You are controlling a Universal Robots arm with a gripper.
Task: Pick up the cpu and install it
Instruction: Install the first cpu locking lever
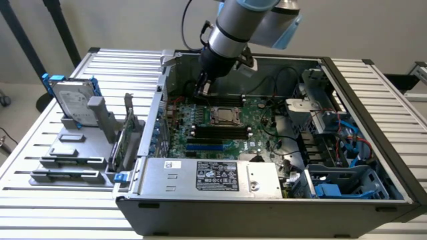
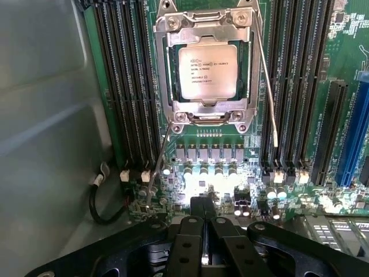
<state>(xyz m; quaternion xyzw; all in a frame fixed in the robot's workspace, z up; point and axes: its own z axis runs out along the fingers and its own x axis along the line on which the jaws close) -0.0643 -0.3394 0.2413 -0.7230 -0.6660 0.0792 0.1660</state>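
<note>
End effector (image 2: 203, 205), clenched empty, hovers near the flat square silver cpu (image 2: 207, 72) in its metal-framed socket (image 2: 204, 26).

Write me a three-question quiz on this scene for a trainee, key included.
1. True or false: the gripper stands wide open.
2. Where does the cpu lie?
A. in the socket on the motherboard
B. between the gripper's fingers
C. in a person's hand
3. Fill in: the hard drive stands to the exterior view's ____ of the computer case.
Key: 1 false, it is shut; 2 A; 3 left.
</note>
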